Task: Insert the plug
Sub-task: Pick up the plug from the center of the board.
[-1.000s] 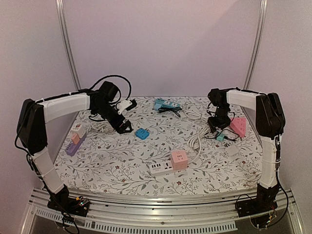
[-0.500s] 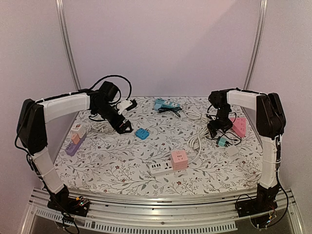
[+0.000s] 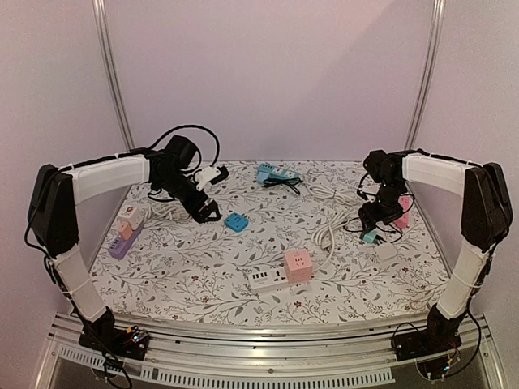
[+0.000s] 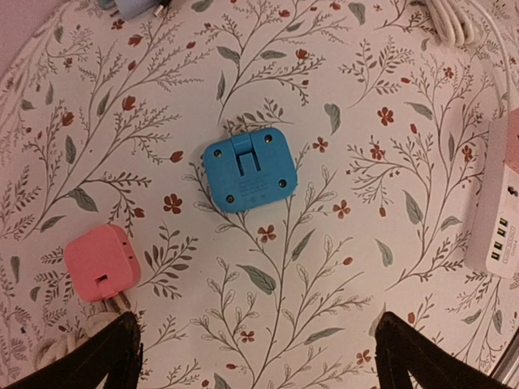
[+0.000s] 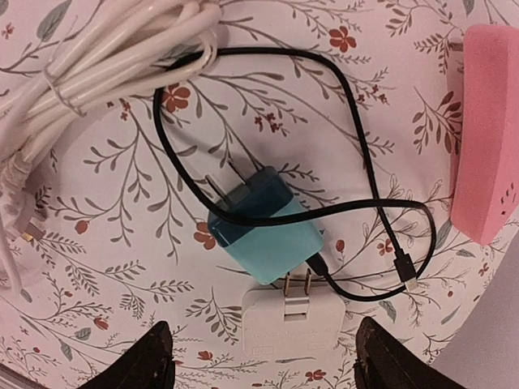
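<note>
Where the thin black wire [image 5: 259, 51] loops on the flowery table [image 5: 105, 267], the teal plug [image 5: 272, 231] lies flat, with a white plug [image 5: 288, 328] just beside it. The right gripper [image 5: 261, 344] hangs above them, jaws wide open and empty. A pink power strip [image 5: 486, 130] lies near. The left gripper [image 4: 255, 332] is wide open and empty too, over a blue plug [image 4: 249, 170].

We found the charger [image 5: 263, 227] on the counter [image 5: 122, 267], a cable [image 5: 156, 121] draped over it, an adapter [image 5: 288, 326] touching it, a cord bundle [image 5: 97, 57] left, a power strip [image 5: 486, 130] right.
</note>
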Available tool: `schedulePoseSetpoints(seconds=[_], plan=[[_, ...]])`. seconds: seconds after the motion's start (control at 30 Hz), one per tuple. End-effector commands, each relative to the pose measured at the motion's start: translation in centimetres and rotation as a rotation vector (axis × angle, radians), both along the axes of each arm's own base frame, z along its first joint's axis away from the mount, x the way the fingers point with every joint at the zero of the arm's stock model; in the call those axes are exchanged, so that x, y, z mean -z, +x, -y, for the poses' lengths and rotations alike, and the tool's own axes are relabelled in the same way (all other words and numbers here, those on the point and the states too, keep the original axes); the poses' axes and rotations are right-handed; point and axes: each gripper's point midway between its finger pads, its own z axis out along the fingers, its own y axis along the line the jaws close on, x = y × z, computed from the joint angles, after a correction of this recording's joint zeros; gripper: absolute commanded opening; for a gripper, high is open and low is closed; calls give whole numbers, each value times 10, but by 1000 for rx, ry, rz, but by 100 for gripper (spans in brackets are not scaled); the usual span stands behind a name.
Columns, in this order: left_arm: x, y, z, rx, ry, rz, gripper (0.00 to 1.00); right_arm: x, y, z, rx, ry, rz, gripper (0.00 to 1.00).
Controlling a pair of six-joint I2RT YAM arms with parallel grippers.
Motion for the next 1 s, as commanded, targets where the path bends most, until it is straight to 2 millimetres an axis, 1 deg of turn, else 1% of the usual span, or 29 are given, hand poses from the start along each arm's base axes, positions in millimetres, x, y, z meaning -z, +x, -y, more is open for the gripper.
schedulePoseSetpoints(seconds=[0.0, 0.07, 0.17, 0.3, 0.4, 0.53, 0.57, 0.63, 0.7, 0.73, 0.77, 0.83, 0.9, 0.97], plan=[[6, -8, -2, 18, 0, -27, 100, 29, -5, 8, 15, -46, -32, 76], [7, -9, -2, 19, 1, -33, 100, 38, 1, 7, 4, -53, -37, 75], [7, -11, -2, 23, 5, -40, 100, 45, 11, 0, -17, -37, -38, 75], [7, -12, -4, 27, 11, -36, 99, 54, 20, 3, -44, -74, -35, 74], [7, -12, -5, 27, 16, -34, 100, 63, 24, 3, -60, -86, -53, 70], [9, -11, -3, 30, 13, -43, 99, 67, 28, -2, -66, -68, -60, 64], [9, -11, -3, 31, 13, -45, 100, 68, 28, -3, -65, -63, -63, 60], [10, -12, -4, 30, 17, -46, 99, 70, 25, -5, -67, -51, -75, 49], [9, -12, -4, 33, 18, -46, 100, 70, 20, -8, -64, -24, -95, 37], [8, -13, -4, 36, 20, -44, 99, 70, 15, -11, -65, -6, -109, 29], [7, -13, -4, 40, 19, -43, 100, 67, 12, -14, -63, 16, -114, 25], [4, -14, -4, 52, 22, -38, 100, 59, 7, -19, -59, 49, -120, 18], [-2, -16, -5, 67, 26, -32, 99, 43, 3, -28, -53, 117, -120, 12], [-10, -17, -6, 82, 29, -15, 100, 18, 1, -37, -50, 178, -99, 7]])
